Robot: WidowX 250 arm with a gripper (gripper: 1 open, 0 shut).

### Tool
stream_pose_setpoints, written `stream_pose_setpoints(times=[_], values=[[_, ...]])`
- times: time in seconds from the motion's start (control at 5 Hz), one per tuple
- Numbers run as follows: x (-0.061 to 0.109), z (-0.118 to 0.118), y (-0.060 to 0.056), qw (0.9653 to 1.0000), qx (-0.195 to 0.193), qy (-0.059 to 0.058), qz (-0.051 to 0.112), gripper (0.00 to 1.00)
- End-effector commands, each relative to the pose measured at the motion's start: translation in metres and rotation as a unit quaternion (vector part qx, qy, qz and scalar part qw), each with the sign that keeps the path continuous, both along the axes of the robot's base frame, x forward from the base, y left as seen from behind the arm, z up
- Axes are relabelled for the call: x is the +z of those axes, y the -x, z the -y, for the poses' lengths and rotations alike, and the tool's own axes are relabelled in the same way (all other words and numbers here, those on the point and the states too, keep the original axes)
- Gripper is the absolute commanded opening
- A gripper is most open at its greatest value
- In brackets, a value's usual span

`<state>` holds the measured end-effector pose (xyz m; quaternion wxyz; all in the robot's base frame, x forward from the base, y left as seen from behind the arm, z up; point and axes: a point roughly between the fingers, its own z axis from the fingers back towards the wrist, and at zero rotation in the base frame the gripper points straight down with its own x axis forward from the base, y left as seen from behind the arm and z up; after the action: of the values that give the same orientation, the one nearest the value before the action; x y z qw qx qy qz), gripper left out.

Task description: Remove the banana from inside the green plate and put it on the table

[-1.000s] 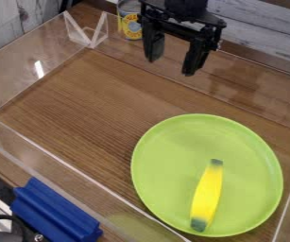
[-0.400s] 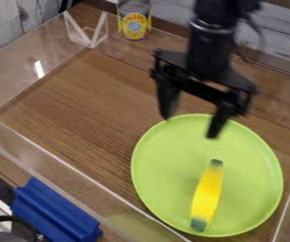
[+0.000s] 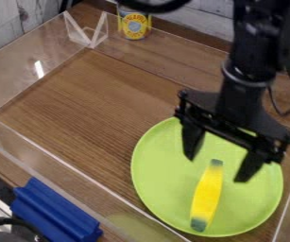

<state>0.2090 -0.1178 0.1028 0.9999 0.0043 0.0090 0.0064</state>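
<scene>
The banana, small and yellow with dark tips, lies inside the green plate toward the middle of its front. My gripper hangs pointing down just above the banana's far end, open, with one finger to its left and the other finger to its right. Nothing is between them. The plate rests on the brown wood-grain table.
Clear acrylic walls edge the table. A blue block sits outside the front-left wall. A yellow-labelled can stands beyond the far wall.
The gripper has travelled from the far side of the table toward the camera and right, dropping lower, and now hangs over the plate above the banana. It stayed open. The banana has not moved.
</scene>
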Motion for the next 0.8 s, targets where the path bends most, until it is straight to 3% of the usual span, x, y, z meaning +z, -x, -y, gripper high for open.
stream_pose_setpoints(times=[0.0,0.6], values=[[-0.002,0.007,0.000,0.9992,0.004,0.016,0.035,1.00],[-0.039,0.008,-0.001,0.9979,0.003,0.034,0.054,1.00]])
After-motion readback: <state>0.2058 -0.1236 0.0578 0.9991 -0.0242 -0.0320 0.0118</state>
